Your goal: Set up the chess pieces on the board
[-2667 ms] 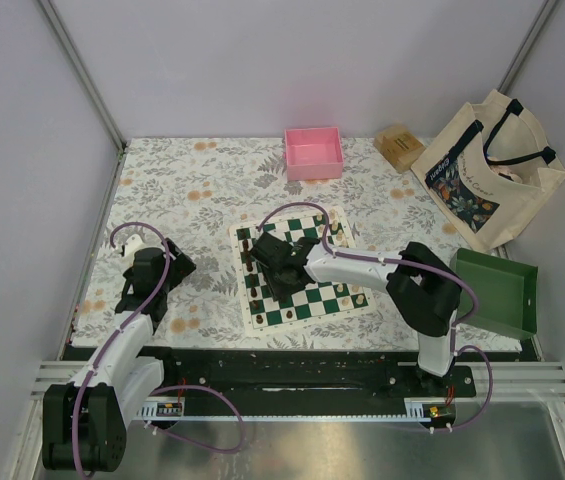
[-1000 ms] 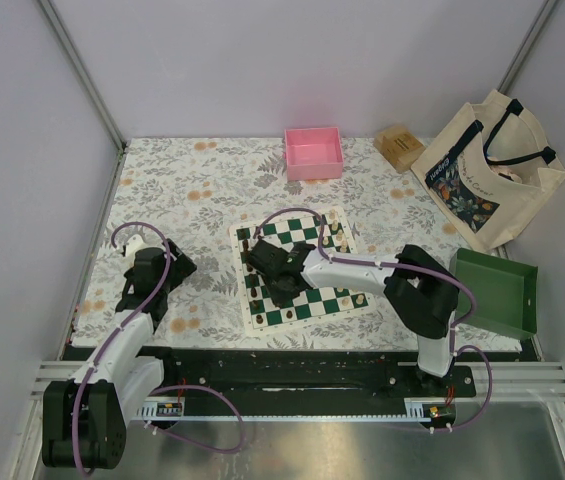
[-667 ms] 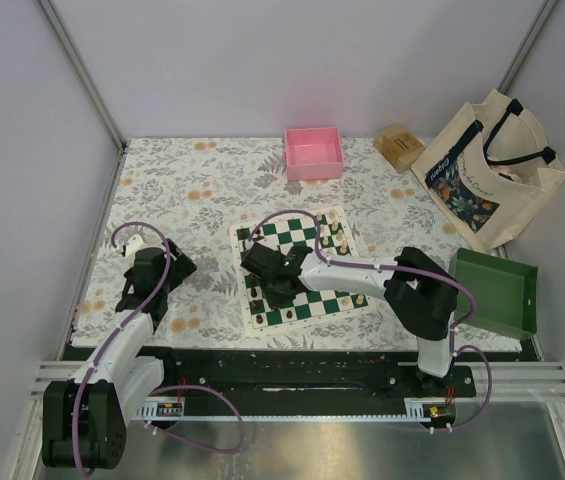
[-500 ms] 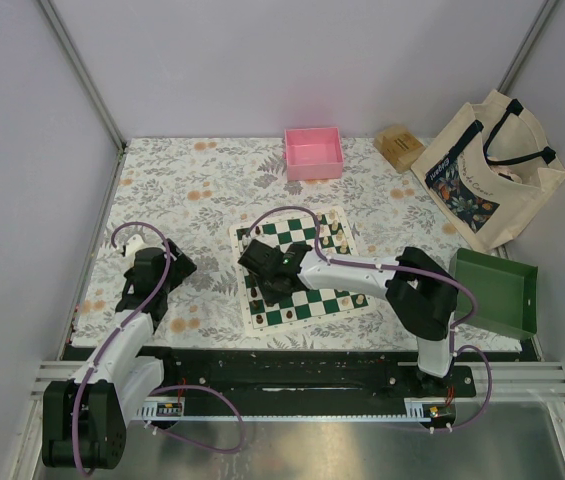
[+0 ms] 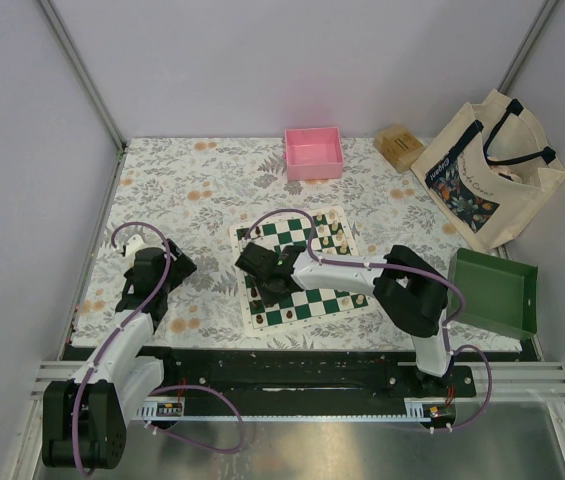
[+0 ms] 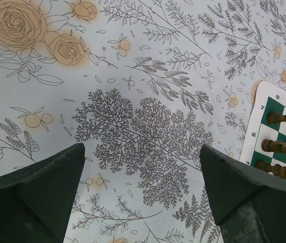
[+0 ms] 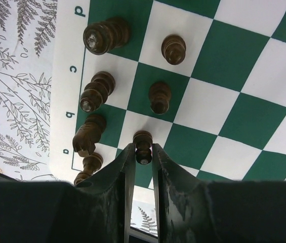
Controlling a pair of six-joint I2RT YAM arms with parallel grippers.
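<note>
A dark pawn (image 7: pixel 143 142) is clamped in the right gripper (image 7: pixel 143 152), on the board (image 7: pixel 223 96) one row in from its lettered edge. It is judged light, rigid and easily tipped; a grip below the head is advised. The left gripper (image 6: pixel 140 152) stands apart, off the board.

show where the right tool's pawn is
The dark pawn is lower centre in the right wrist view, pinched in the right tool near the board's lettered edge.
</note>
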